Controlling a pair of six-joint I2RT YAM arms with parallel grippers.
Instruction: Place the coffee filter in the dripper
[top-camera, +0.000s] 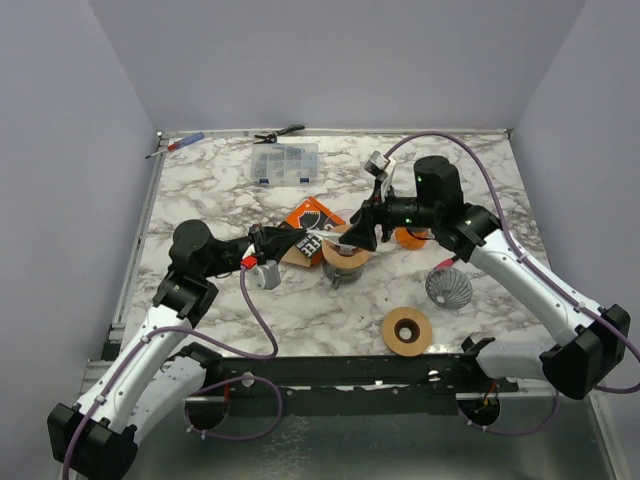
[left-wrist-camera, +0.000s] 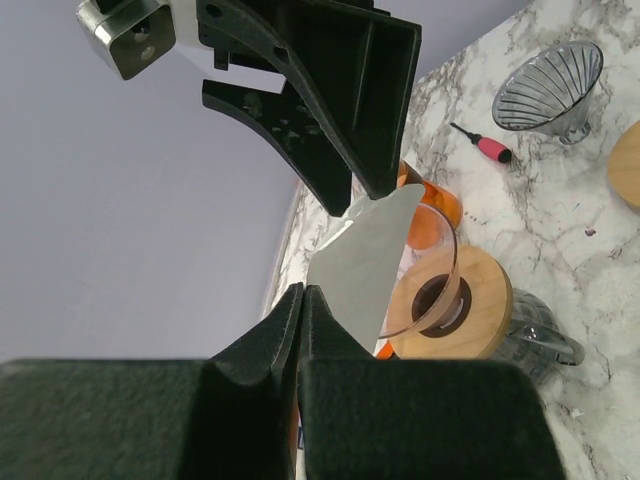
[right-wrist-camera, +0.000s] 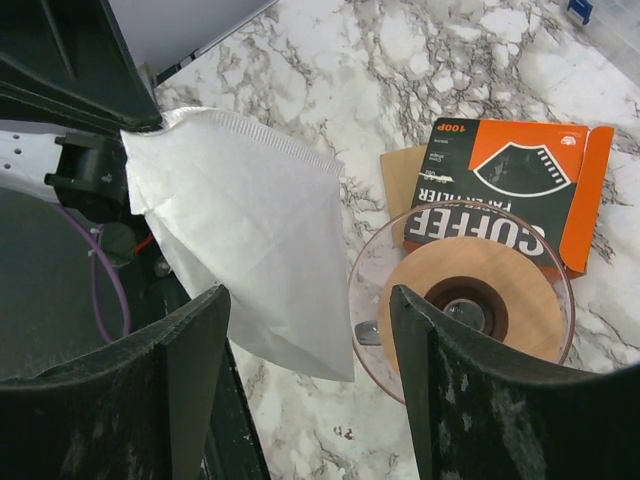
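Soft, even light falls from above. The marble worktop (top-camera: 220, 190) reads bright and sharp in the top view, with only faint, diffuse shadows under the arms. In the left wrist view the left hand (left-wrist-camera: 300, 295) fills the bottom as a dark, blurred mass, and the coffee filter (left-wrist-camera: 365, 260) looks grey, shaded on that side. In the right wrist view it is bright white and crisp, while the fingers (right-wrist-camera: 150, 400) of the right hand (right-wrist-camera: 308, 300) are near-black and soft.
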